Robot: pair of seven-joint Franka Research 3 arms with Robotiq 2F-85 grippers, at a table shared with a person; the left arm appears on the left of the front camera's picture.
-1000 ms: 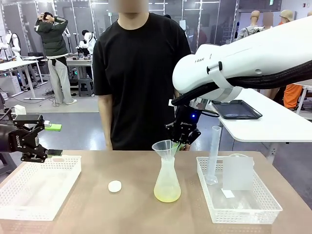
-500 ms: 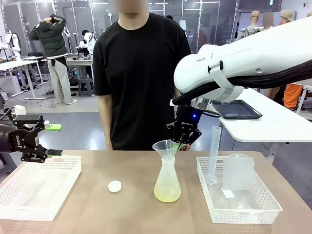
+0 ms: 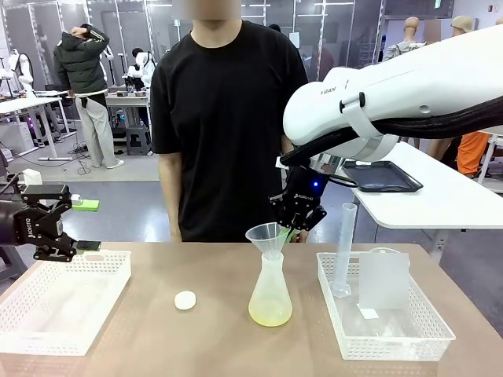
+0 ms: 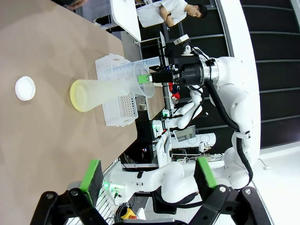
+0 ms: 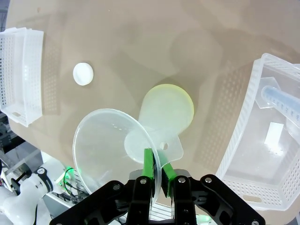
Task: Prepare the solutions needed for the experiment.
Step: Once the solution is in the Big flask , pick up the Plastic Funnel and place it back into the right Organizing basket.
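OK, your R gripper (image 3: 292,228) is pinched tight on the rim of the funnel (image 3: 266,236), which sits in the neck of the conical flask (image 3: 269,279) mid-table. The solutions (image 3: 269,314) – pale yellow – pool in that flask's base. Your L gripper (image 3: 85,225) hangs w/ jaws wide apart, holding nothing, over the far edge of the left basket (image 3: 31,339). White cap (image 3: 185,299) lies btwn basket & flask
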